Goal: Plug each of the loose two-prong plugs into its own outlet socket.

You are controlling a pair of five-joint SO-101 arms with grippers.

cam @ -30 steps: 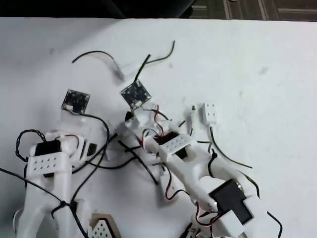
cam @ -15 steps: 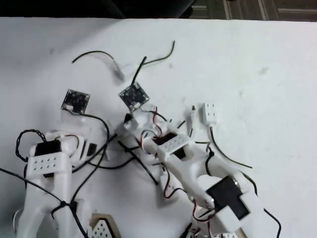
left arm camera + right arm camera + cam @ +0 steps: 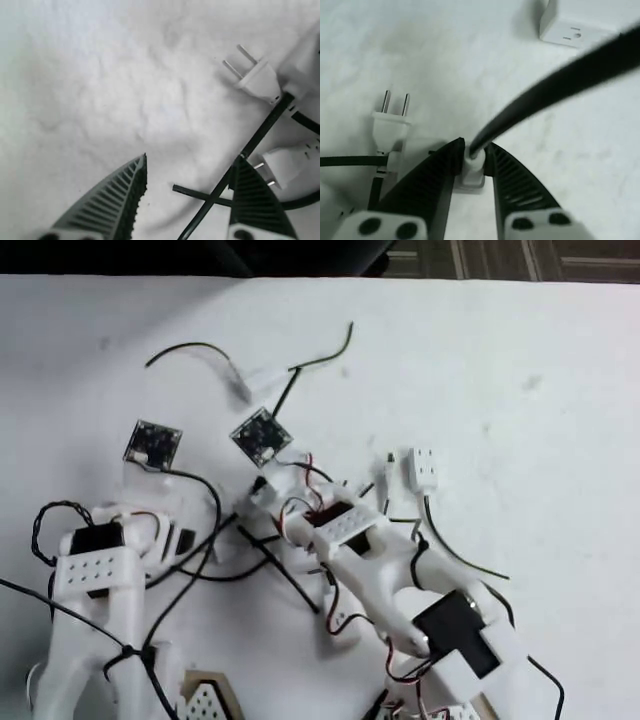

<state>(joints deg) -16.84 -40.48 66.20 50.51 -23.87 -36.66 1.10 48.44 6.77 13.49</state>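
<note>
Two arms at the near edge of the white table (image 3: 540, 360), seen from above and from each wrist.

Right gripper (image 3: 475, 146): jaws clamped on the body of a white held plug (image 3: 471, 176), which sits right at the fingertips. Its black cord (image 3: 560, 70) rises out from between the fingers and runs away over the table. A second two-prong plug (image 3: 390, 127) lies flat just beside this gripper, prongs pointing away, apart from the jaws. A white outlet socket (image 3: 577, 25) lies farther off, well beyond the fingertips.

Left gripper (image 3: 190, 159): jaws wide apart, holding nothing, with bare table in most of the gap. A thin dark cord (image 3: 260, 132) crosses close by one finger. One loose plug (image 3: 285, 162) lies just beside that finger, outside the gap. Another plug (image 3: 259, 80) lies farther off.

From above, a cabled socket block (image 3: 425, 468) lies right of the right arm.
</note>
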